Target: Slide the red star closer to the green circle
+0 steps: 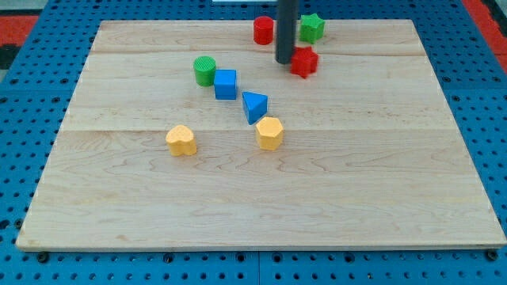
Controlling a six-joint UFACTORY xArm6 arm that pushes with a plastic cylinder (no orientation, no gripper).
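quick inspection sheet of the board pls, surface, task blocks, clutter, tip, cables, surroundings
surface: pale wooden board, flat, lying on a blue pegboard
job's things: red star near the view's top; green circle to the view's left of it, well apart, next to the blue cube
clutter: red cylinder, green star, blue triangle, yellow hexagon, yellow heart
grippers: none fitted; my tip sits at the red star's left side in the view, touching or nearly so
cables: nothing seen
surroundings: red area at the view's top corners beyond the pegboard
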